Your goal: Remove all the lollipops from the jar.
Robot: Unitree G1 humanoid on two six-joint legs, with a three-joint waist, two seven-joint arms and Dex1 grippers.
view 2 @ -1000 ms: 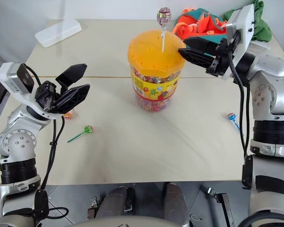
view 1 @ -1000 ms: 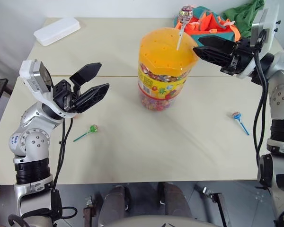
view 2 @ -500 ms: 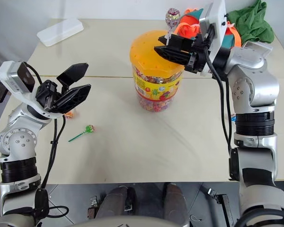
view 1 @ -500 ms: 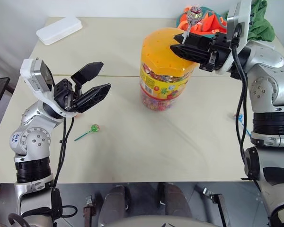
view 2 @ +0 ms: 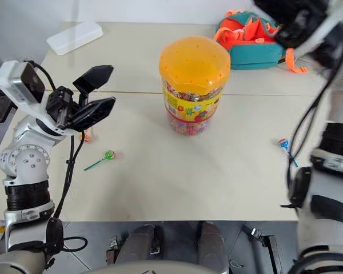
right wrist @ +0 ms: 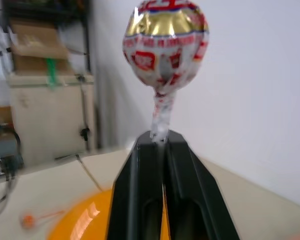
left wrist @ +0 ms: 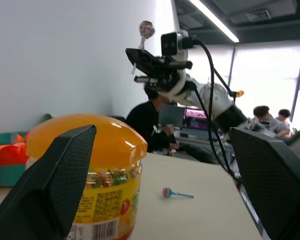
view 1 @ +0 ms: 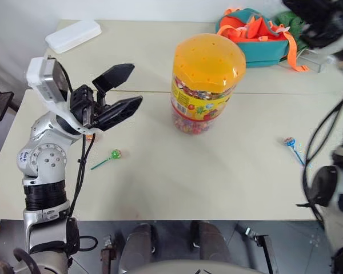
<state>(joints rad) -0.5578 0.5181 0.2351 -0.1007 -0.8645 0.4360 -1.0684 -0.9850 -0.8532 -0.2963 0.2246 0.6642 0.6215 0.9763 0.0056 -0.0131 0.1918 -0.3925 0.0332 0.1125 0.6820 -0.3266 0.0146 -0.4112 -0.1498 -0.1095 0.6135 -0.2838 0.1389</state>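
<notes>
Nearest the camera, two lollipops are lying flat on the table point(view 1: 177, 188), on the near side of the jar point(view 1: 207, 83): a green lollipop point(view 1: 115, 154) off to the jar's left and a blue lollipop point(view 1: 288, 141) off to its right. A small orange candy point(view 1: 89, 137), possibly a third lollipop, is peeking out just under the left gripper point(view 1: 126, 90). That gripper is hovering left of the jar with its two fingers spread wide and holding nothing.

The jar is standing upright in the middle of the table, its orange lid still on and no stick poking from the holes now. A second ago a lollipop was standing in the lid; the right gripper point(right wrist: 162, 142) has closed on its stick and lifted it up and away to the jar's right. Its fingers are pressed together, pinching the lifted lollipop point(right wrist: 165, 45) by the stick, head upward, well above the jar.

By my reading this was the last one in the lid, so only setting it down remains.

Beyond the jar, a white box point(view 1: 72, 35) is lying to the far left and a teal and orange bag point(view 1: 257, 34) to the far right.
</notes>
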